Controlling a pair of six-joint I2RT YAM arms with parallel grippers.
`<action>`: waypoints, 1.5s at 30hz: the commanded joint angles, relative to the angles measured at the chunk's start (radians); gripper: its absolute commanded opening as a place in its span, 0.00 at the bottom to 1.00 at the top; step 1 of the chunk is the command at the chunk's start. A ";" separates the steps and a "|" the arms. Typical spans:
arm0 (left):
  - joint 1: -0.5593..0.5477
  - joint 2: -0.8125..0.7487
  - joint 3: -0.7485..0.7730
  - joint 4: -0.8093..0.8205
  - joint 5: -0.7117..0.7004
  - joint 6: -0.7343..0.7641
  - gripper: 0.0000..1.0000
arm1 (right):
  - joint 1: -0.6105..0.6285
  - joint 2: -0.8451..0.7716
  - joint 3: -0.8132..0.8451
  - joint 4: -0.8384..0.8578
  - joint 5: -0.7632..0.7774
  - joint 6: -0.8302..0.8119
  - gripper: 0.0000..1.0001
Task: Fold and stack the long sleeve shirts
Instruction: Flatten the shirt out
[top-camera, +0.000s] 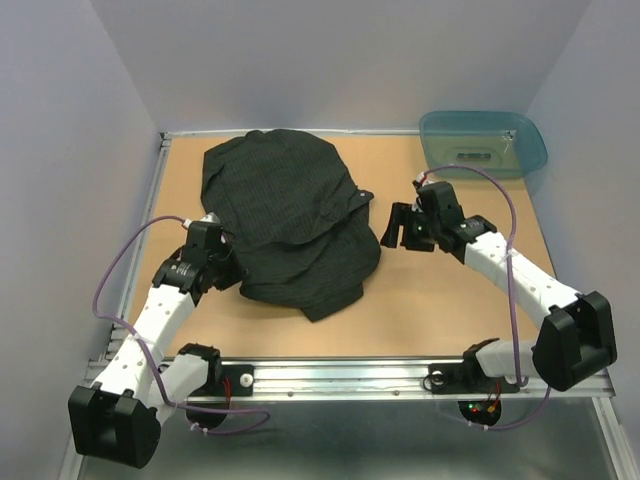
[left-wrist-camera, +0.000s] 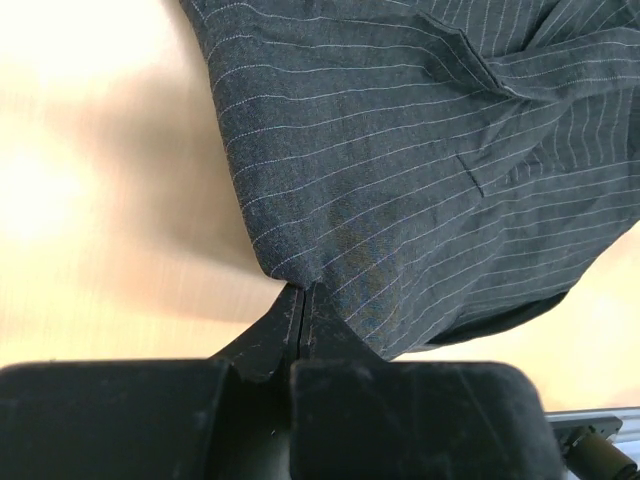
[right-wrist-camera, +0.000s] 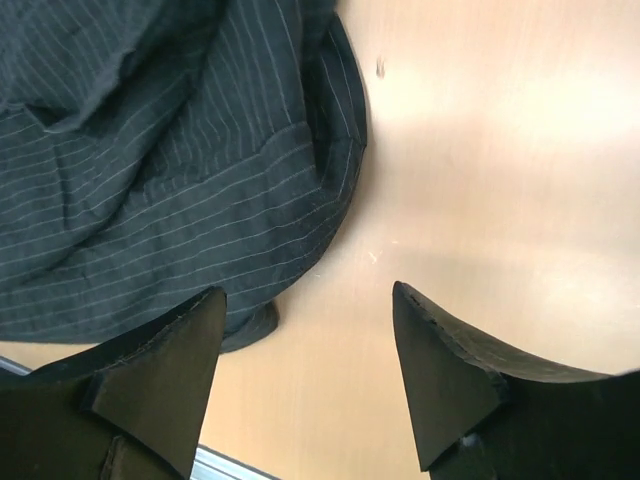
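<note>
A black pinstriped long sleeve shirt (top-camera: 290, 215) lies bunched and partly folded on the left half of the wooden table (top-camera: 450, 300). My left gripper (top-camera: 215, 245) sits at its left edge. In the left wrist view the fingers are pressed together (left-wrist-camera: 300, 290), and the shirt's hem (left-wrist-camera: 420, 150) gathers into their tips, lifted slightly off the table. My right gripper (top-camera: 400, 228) hovers just right of the shirt. Its fingers stand wide apart (right-wrist-camera: 305, 290) over bare wood with nothing between them. The shirt's rounded edge (right-wrist-camera: 150, 150) lies to the left of the fingers.
A teal plastic tub (top-camera: 483, 143) stands at the back right corner. A metal rail (top-camera: 350, 375) runs along the table's near edge, between the arm bases. Grey walls enclose the table on three sides.
</note>
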 joint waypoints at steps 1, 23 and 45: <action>-0.003 -0.019 0.050 -0.005 -0.008 0.021 0.00 | -0.006 -0.009 -0.127 0.239 -0.050 0.127 0.72; -0.003 -0.074 0.170 -0.098 -0.047 0.058 0.00 | -0.087 0.477 -0.086 0.775 -0.133 0.205 0.60; -0.003 -0.065 0.262 -0.108 -0.073 0.078 0.00 | -0.021 0.693 -0.005 0.833 -0.159 0.215 0.24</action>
